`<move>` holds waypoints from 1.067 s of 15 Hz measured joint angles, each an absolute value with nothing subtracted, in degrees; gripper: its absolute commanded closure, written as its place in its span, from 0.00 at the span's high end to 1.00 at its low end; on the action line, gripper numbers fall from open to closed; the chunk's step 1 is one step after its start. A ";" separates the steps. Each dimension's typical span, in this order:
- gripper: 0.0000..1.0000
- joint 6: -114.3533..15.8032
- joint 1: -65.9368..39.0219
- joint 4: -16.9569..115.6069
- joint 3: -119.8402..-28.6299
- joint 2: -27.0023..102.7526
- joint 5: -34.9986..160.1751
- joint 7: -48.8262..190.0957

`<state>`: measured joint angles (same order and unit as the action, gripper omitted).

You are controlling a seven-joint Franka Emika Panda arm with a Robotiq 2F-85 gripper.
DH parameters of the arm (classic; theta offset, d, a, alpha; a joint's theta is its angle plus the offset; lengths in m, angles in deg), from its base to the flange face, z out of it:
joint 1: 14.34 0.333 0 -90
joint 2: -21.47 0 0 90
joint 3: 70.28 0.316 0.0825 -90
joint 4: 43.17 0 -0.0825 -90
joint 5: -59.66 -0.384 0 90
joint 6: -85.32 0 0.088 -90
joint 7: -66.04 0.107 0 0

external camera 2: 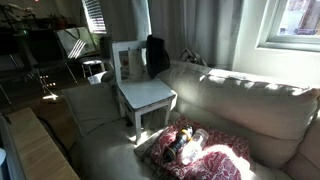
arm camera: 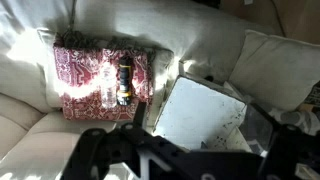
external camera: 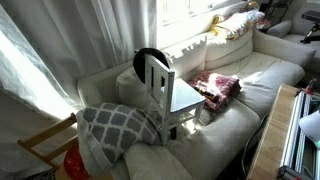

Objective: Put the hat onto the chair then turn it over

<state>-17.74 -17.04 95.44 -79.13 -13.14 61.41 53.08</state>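
The white chair [external camera: 170,90] stands on the sofa, and its flat seat is bare in both exterior views [external camera 2: 145,95]. The black hat [external camera: 148,56] sits up at the top of the chair's slatted back, on its front side [external camera 2: 157,55]. In the wrist view I look down on the chair seat [arm camera: 205,108]; the hat is out of that view. My gripper [arm camera: 205,152] is a dark shape at the bottom edge, above the seat, with its fingers apart and nothing between them. It is not seen in exterior view 2.
A red-patterned folded cloth [external camera: 216,86] with a small dark object on it [arm camera: 122,82] lies on the sofa cushion beside the chair. A grey patterned pillow [external camera: 118,124] leans on the other side. A bare wooden chair frame [external camera: 45,143] stands off the sofa's end.
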 measured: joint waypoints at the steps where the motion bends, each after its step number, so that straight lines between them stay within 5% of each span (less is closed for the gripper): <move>1: 1.00 -17.74 -17.04 95.43 -79.13 -13.14 61.41 53.08; 11: 1.00 -19.66 -16.33 95.42 -79.12 -12.29 60.11 51.85; 16: 1.00 -43.64 -9.47 95.50 -77.16 -2.66 53.76 45.31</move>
<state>-43.64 -9.47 95.50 -77.16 -2.66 53.76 45.31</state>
